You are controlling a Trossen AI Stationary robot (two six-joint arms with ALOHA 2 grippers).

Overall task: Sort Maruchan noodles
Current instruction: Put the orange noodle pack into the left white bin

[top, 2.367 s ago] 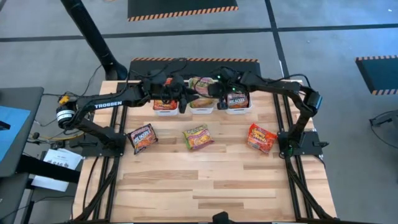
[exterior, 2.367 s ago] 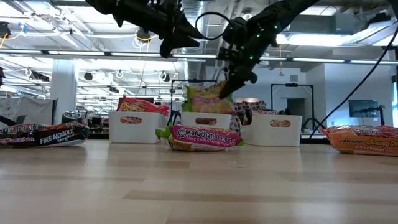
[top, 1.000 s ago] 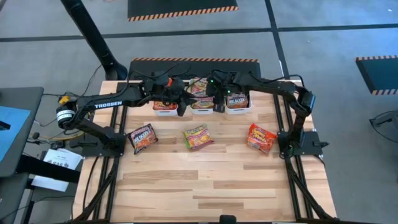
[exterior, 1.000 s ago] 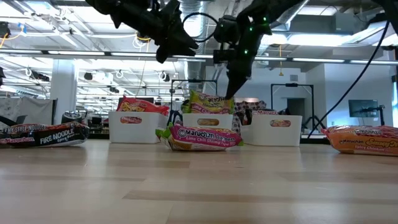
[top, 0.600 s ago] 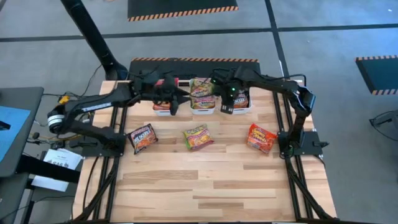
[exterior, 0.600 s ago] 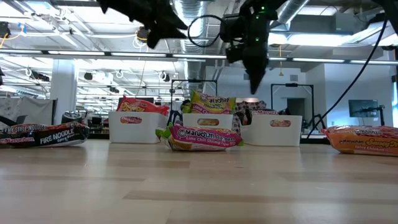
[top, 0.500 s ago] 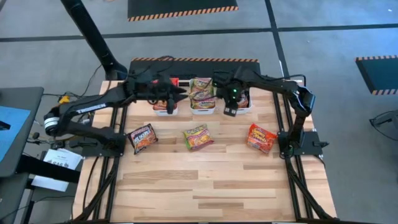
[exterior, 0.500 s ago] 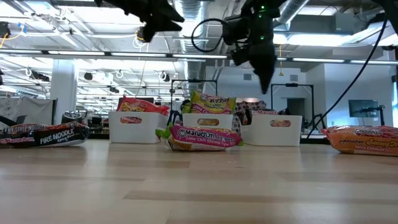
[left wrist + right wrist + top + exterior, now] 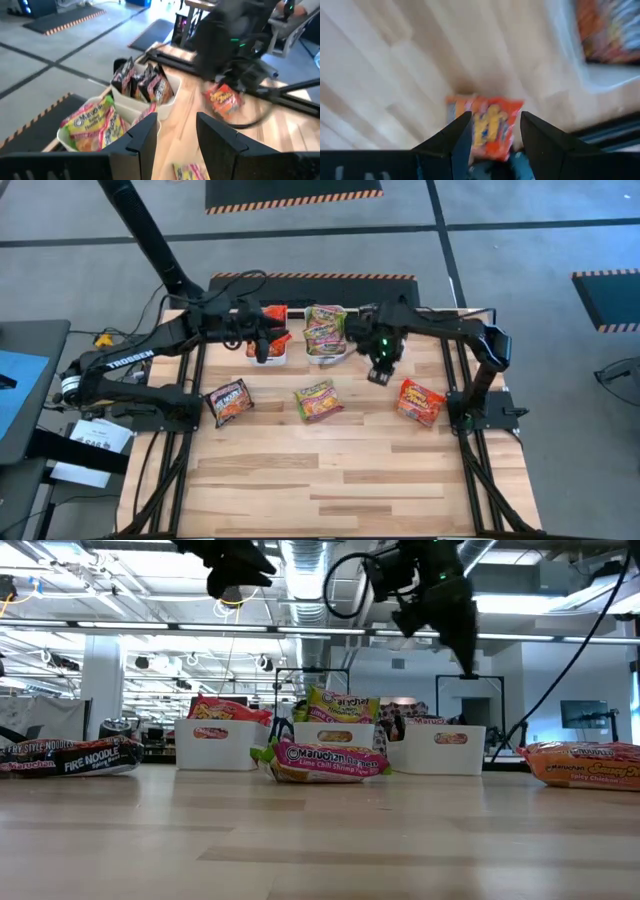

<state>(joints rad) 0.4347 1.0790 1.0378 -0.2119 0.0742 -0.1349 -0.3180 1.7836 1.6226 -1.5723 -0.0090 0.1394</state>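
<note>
Three Maruchan noodles packets lie flat on the table: a black one (image 9: 229, 400), a green one (image 9: 318, 400) and an orange one (image 9: 421, 401). More packets stand in three white bins at the far side: red ones in the left bin (image 9: 215, 743), green ones in the middle bin (image 9: 325, 352), black ones in the right bin (image 9: 145, 85). My left gripper (image 9: 265, 348) hangs open high over the left bin, holding nothing. My right gripper (image 9: 378, 372) is open and points down, in front of the right bin, with the orange packet (image 9: 487, 125) beyond its fingers.
The bins stand in a row along the far edge. My right arm (image 9: 440, 330) reaches over the right bin and hides most of it from above. Bare wood (image 9: 340, 470) fills the near half of the table.
My right gripper has left the middle bin, where a green packet stays, and gone toward the table's right and near edges, tipping until it points down. My left gripper has risen and drawn back toward the table's left edge.
</note>
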